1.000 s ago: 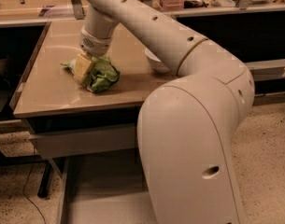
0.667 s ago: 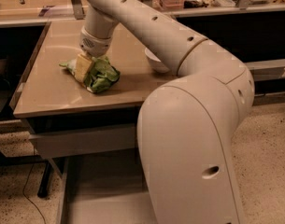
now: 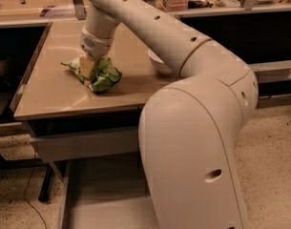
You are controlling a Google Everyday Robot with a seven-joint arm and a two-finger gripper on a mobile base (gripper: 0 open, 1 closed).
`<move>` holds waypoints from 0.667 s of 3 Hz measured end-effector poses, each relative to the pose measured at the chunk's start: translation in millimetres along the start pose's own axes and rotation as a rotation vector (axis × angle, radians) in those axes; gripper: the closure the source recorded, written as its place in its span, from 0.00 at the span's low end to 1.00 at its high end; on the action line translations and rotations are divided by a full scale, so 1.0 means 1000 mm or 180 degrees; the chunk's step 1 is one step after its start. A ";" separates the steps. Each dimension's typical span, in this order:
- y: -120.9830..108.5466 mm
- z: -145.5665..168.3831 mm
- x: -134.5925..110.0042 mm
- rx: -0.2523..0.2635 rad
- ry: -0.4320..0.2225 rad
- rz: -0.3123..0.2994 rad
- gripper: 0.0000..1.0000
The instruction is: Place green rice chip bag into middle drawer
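Note:
The green rice chip bag (image 3: 104, 76) lies crumpled on the tan table top (image 3: 49, 89), left of centre. My gripper (image 3: 88, 68) comes down on it from above, with a yellowish finger (image 3: 87, 65) pressed against the bag's near side and the foil bunched on both sides of it. It looks shut on the bag, which still rests on the table. The middle drawer (image 3: 107, 190) is pulled open below the table's front edge, a shallow grey tray with a flat bottom; my arm hides its right part.
A white bowl (image 3: 159, 63) stands on the table right of the bag, half hidden by my arm (image 3: 192, 128). A closed grey drawer front (image 3: 83, 144) sits under the table edge. Shelves with clutter run along the back. Speckled floor lies on both sides.

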State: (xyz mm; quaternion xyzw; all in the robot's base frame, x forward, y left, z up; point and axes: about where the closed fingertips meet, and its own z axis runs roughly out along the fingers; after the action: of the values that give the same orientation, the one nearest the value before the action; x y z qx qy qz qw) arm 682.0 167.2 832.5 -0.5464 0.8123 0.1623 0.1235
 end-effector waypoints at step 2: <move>0.046 -0.042 0.020 0.0362 -0.0101 0.0012 1.00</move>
State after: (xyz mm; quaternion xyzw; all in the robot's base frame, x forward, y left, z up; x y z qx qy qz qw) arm 630.4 149.7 869.3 -0.5344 0.8191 0.1248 0.1669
